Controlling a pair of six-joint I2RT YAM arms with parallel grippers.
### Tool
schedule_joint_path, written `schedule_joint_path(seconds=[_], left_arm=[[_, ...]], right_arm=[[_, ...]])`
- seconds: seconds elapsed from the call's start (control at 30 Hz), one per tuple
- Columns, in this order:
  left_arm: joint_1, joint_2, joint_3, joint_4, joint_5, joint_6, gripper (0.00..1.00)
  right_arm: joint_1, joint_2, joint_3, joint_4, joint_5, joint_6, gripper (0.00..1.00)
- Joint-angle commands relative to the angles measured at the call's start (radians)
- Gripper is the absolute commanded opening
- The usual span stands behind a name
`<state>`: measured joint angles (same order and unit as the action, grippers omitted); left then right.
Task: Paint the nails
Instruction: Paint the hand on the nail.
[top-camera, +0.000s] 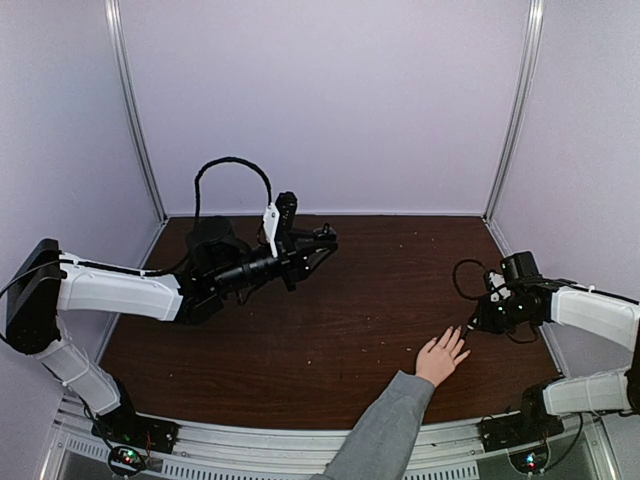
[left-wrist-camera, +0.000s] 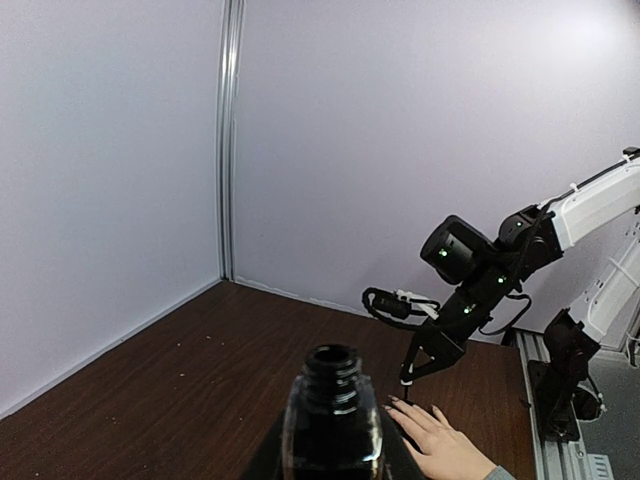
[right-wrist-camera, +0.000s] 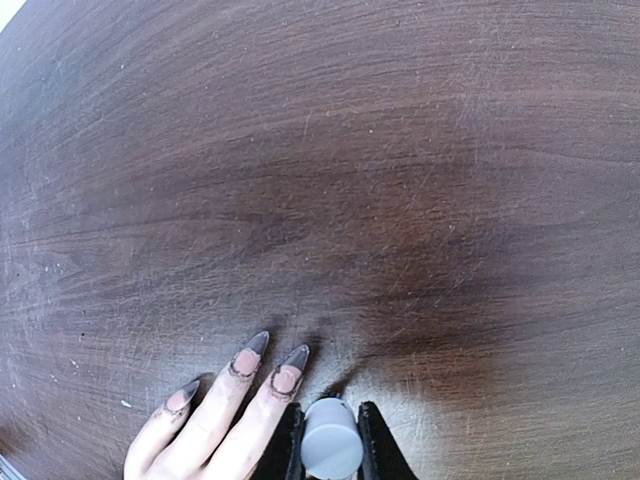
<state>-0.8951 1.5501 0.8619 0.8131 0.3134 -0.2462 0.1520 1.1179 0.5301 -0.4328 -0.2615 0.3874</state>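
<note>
A light-skinned hand (top-camera: 440, 358) in a grey sleeve lies flat on the dark wooden table (top-camera: 340, 330), fingers spread. In the right wrist view its long pointed nails (right-wrist-camera: 288, 372) are pale pink with dark grey tips and dark smears at the base. My right gripper (right-wrist-camera: 331, 412) is shut on the brush's grey round cap (right-wrist-camera: 332, 450), right beside the nearest fingertip. The brush itself is hidden under the cap. My left gripper (left-wrist-camera: 332, 465) is shut on the dark polish bottle (left-wrist-camera: 332, 410), which is upright with an open neck, raised over the table's back middle.
Pale walls with metal corner posts (top-camera: 135, 110) close in the table at the back and sides. The grey sleeve (top-camera: 385, 430) crosses the near edge between the two arm bases. A black cable (top-camera: 232, 165) loops above the left arm.
</note>
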Motion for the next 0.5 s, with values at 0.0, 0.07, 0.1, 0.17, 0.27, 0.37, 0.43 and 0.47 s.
schedule_joint_path(seconds=[0.0, 0.07, 0.1, 0.17, 0.27, 0.37, 0.43, 0.47], left_arm=[[0.010, -0.002, 0.009, 0.058, -0.004, -0.007, 0.00], [0.010, -0.003, 0.009, 0.059, -0.003, -0.009, 0.00], [0.010, -0.003, 0.009, 0.060, -0.003, -0.009, 0.00], [0.010, -0.005, 0.007, 0.059, -0.006, -0.009, 0.00], [0.010, -0.006, 0.005, 0.059, -0.005, -0.007, 0.00], [0.011, -0.006, 0.003, 0.059, -0.006, -0.007, 0.00], [0.012, -0.007, 0.002, 0.060, -0.006, -0.008, 0.00], [0.012, -0.006, 0.002, 0.059, -0.006, -0.008, 0.00]], right_arm=[[0.006, 0.011, 0.002, 0.019, -0.010, -0.015, 0.00], [0.005, 0.020, 0.003, 0.016, -0.003, -0.013, 0.00], [0.005, 0.024, 0.005, 0.016, 0.001, -0.013, 0.00], [0.006, 0.029, 0.005, 0.016, 0.006, -0.013, 0.00], [0.007, 0.031, 0.005, 0.014, 0.014, -0.012, 0.00], [0.008, 0.030, 0.007, 0.012, 0.020, -0.012, 0.00], [0.007, 0.028, 0.006, 0.012, 0.024, -0.010, 0.00], [0.008, 0.028, 0.006, 0.012, 0.026, -0.011, 0.00]])
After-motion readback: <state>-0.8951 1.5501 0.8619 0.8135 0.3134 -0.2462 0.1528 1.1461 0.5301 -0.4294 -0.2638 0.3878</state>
